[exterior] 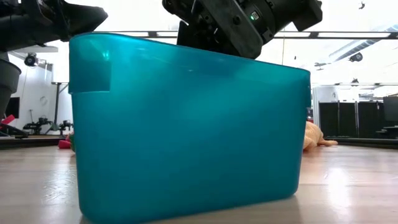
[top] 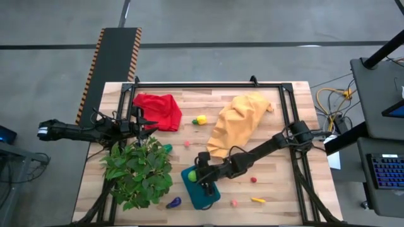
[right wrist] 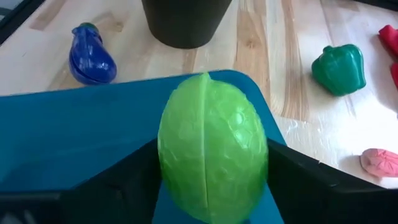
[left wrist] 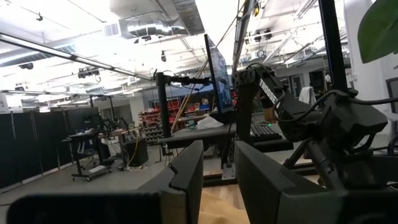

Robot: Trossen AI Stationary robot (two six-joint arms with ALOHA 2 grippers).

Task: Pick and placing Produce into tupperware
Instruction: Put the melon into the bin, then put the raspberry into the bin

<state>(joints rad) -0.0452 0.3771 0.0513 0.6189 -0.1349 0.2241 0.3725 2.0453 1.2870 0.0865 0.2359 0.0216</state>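
Note:
The teal tupperware (top: 203, 192) stands on the table near the front edge; it fills the low view (exterior: 186, 124). My right gripper (top: 194, 176) is over its far left corner, shut on a round light-green fruit (right wrist: 211, 149). My left gripper (top: 144, 123) waits open and empty at the table's left, just behind the leafy plant (top: 137, 169). Loose on the table lie a purple eggplant (top: 173, 202), a green pepper (top: 167, 148), a yellow piece (top: 201, 119), a small pink piece (top: 187, 144), a red piece (top: 253, 180), a pink piece (top: 234, 203) and a yellow strip (top: 257, 200). My right gripper pinches the green fruit by its two opposite sides (right wrist: 169, 163) between its two fingers. The fingers come slanting down from the table's right. The fruit sits over the tupperware's blue inside (right wrist: 74, 137), near a corner; whether it touches the bottom I cannot tell.
A red cloth (top: 159, 110) and a yellow-orange cloth (top: 238, 121) lie at the back of the table. The plant's dark pot (right wrist: 186, 22) stands just left of the tupperware, with the eggplant (right wrist: 92, 57) and the pepper (right wrist: 339, 68) on either side of it.

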